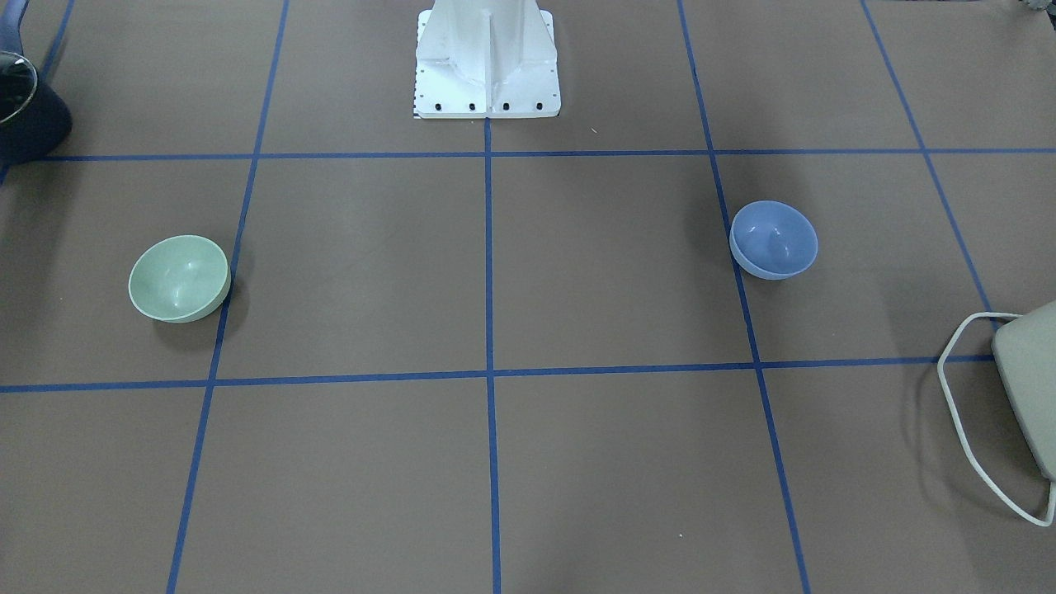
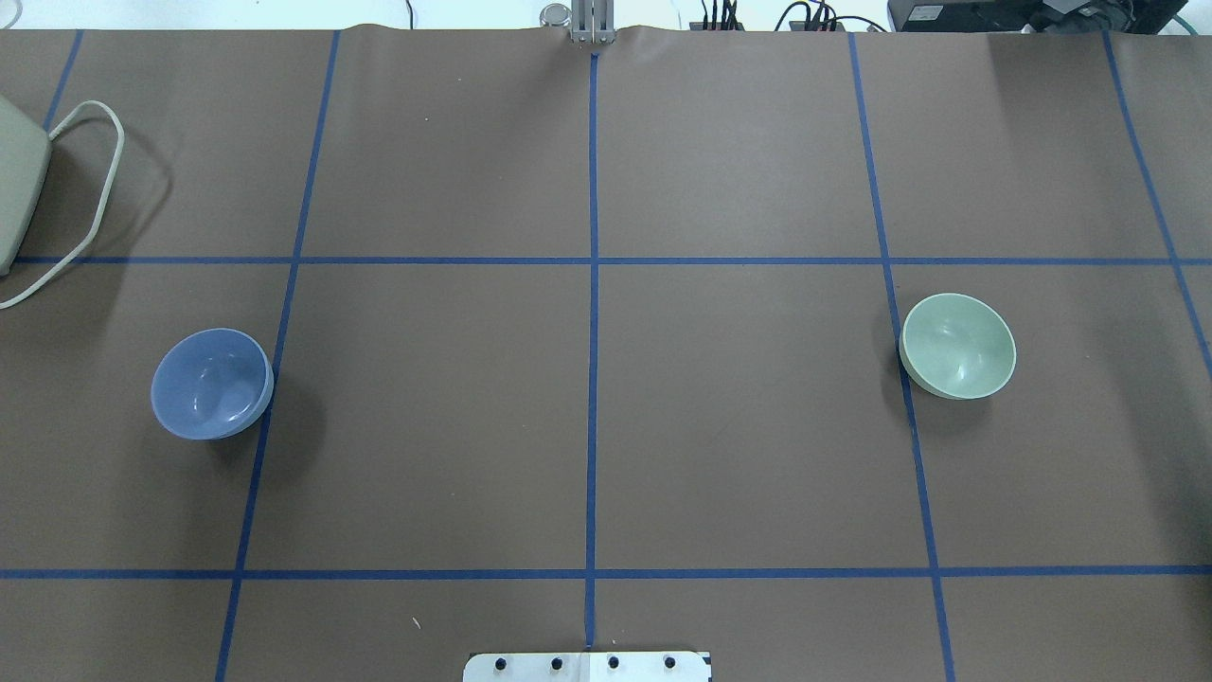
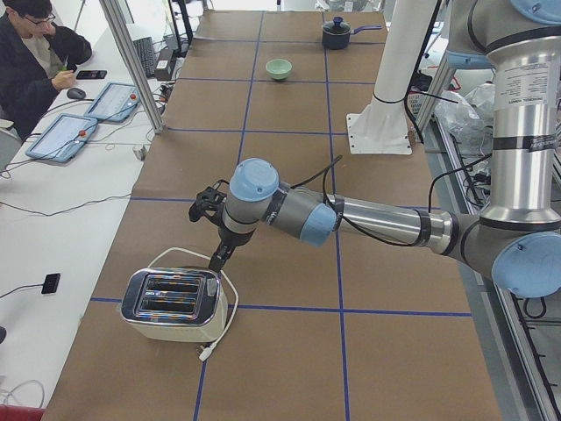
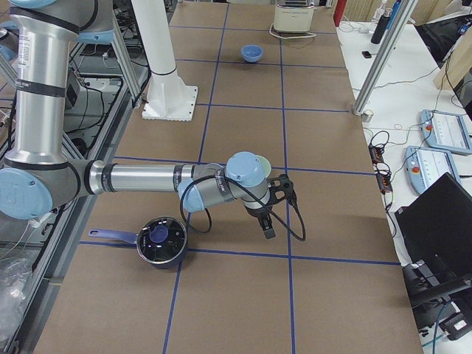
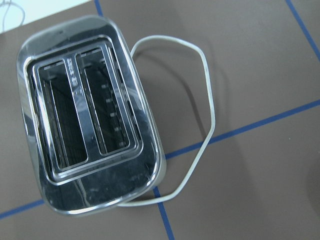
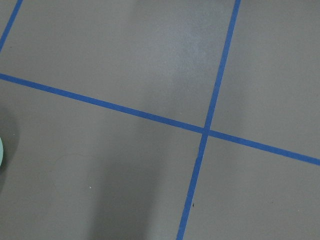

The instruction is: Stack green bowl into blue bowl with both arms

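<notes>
The pale green bowl (image 1: 179, 278) stands upright on the table on my right side, and also shows in the overhead view (image 2: 958, 345). The blue bowl (image 1: 774, 239) stands upright on my left side (image 2: 212, 383). The two bowls are far apart. Neither arm shows in the overhead or front views. My left gripper (image 3: 217, 260) hangs over the toaster, away from the blue bowl. My right gripper (image 4: 268, 230) points down high above the table, well to the right of the green bowl. I cannot tell whether either gripper is open or shut. A sliver of the green bowl (image 6: 1, 152) shows at the right wrist view's left edge.
A chrome toaster (image 5: 85, 115) with a white cord (image 5: 207, 100) sits at the table's left end. A dark pot (image 4: 161, 240) with a lid sits at the right end. The white base pedestal (image 1: 487, 58) stands at the robot's edge of the table, midway along it.
</notes>
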Robot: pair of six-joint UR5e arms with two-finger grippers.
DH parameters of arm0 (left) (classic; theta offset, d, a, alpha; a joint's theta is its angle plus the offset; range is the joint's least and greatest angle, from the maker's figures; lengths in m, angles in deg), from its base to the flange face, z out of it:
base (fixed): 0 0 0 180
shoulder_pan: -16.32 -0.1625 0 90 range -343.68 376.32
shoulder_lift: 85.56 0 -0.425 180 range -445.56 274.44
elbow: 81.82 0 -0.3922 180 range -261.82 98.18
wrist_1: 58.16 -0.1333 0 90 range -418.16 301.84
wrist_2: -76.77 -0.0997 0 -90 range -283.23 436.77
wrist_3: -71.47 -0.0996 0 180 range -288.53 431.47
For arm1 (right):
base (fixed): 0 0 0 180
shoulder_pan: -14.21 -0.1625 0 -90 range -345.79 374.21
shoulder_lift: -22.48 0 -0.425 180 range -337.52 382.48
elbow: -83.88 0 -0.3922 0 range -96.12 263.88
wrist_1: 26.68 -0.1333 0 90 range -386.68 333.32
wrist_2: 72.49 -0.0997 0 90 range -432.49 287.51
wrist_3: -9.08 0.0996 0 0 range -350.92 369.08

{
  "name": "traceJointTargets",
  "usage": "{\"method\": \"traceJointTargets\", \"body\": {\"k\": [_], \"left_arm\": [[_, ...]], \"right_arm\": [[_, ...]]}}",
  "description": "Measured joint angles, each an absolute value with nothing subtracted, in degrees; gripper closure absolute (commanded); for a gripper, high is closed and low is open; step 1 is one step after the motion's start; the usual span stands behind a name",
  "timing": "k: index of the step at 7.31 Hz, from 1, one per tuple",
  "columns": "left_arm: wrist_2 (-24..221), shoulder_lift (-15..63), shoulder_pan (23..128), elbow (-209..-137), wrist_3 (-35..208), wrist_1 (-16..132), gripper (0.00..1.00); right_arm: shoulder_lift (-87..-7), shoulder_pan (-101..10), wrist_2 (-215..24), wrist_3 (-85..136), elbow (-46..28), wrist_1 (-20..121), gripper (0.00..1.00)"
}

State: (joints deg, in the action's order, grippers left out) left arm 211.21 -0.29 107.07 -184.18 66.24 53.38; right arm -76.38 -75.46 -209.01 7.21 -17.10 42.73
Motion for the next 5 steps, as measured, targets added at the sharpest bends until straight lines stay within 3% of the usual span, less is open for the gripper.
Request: {"method": "traceJointTargets", "body": {"k": [5], "left_arm": [[210.58, -3.37, 87.68, -184.34, 100.97, 68.49, 0.01]], "right_arm": [[-75.97, -62.66, -201.96, 31.7, -22.61, 41.19, 0.0]]}}
